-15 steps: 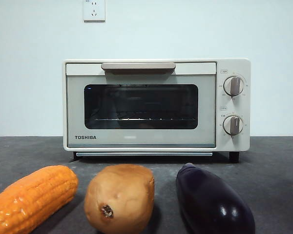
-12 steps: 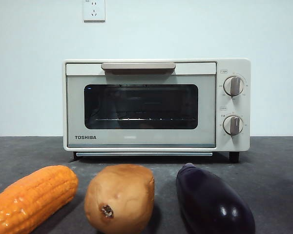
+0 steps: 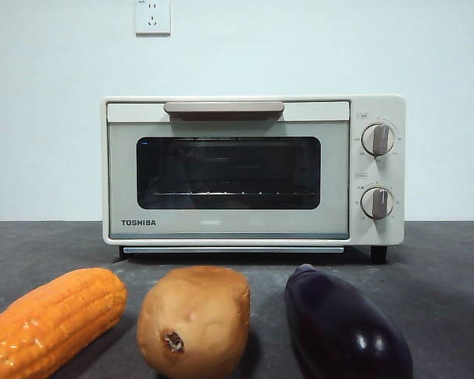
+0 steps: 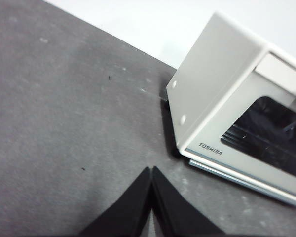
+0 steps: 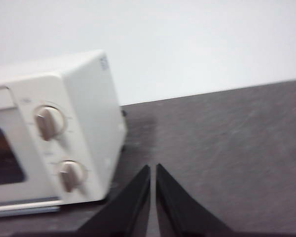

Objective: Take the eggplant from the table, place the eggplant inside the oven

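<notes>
The glossy dark purple eggplant (image 3: 344,325) lies on the grey table (image 3: 442,276) at the near right of the front view. Behind it stands the cream TOSHIBA oven (image 3: 253,170) with its dark glass door closed under the beige handle (image 3: 223,106). My left gripper (image 4: 151,170) is shut and empty above bare table, off the oven's (image 4: 237,103) plain side. My right gripper (image 5: 153,168) is shut and empty too, off the side of the oven (image 5: 54,128) that carries the knobs. Neither gripper appears in the front view.
An orange corn cob (image 3: 51,320) lies at the near left and a tan potato (image 3: 193,320) sits between it and the eggplant. A wall with a socket (image 3: 152,16) stands behind the oven.
</notes>
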You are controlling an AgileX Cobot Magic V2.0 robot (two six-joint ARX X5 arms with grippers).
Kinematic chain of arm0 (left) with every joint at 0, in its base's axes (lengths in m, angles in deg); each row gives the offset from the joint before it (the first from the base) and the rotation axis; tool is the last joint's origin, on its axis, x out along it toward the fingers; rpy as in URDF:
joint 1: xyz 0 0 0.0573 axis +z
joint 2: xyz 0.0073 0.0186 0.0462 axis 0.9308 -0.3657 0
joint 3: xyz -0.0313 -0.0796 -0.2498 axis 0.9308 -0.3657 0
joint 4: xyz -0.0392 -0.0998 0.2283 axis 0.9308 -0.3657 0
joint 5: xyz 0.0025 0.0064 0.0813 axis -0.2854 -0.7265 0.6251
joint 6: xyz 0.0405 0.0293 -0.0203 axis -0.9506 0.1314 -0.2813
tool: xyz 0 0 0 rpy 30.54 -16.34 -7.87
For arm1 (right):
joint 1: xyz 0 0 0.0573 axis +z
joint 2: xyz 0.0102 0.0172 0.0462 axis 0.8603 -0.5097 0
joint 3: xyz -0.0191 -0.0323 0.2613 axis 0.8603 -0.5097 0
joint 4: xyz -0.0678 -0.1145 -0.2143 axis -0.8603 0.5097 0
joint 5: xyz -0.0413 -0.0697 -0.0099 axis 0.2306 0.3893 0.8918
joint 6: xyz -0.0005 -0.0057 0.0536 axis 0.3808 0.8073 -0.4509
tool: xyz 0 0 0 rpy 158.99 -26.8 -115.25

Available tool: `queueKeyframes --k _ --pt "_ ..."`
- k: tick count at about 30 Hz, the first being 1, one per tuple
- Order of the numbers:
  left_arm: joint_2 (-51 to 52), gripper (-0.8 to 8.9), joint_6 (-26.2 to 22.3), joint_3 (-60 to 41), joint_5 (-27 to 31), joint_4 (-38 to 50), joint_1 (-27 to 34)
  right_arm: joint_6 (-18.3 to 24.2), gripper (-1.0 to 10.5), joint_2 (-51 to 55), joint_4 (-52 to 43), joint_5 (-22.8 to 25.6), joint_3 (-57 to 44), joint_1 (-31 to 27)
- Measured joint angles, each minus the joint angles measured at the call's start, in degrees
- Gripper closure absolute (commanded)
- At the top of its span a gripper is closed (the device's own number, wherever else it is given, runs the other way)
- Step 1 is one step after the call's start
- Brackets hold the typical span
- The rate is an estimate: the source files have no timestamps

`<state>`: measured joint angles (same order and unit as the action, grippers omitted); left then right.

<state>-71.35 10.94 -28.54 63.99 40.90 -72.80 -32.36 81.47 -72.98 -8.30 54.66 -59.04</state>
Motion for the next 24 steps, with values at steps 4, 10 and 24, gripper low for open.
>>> queueKeyframes --k 4,10,24 --pt "0.00 8.09 1.88 0.00 -1.57 0.68 0.00 -6.12 9.4 0.00 0.28 -3.93 0.02 0.00" --pt "-1.05 8.09 2.73 1.11 -2.34 -2.95 0.00 -14.67 9.4 -0.09 7.61 -4.48 3.93 0.00" --pt "-20.09 8.09 -2.47 21.49 -5.97 -9.35 0.00 -12.04 9.4 -15.10 26.27 -8.74 28.96 0.00"
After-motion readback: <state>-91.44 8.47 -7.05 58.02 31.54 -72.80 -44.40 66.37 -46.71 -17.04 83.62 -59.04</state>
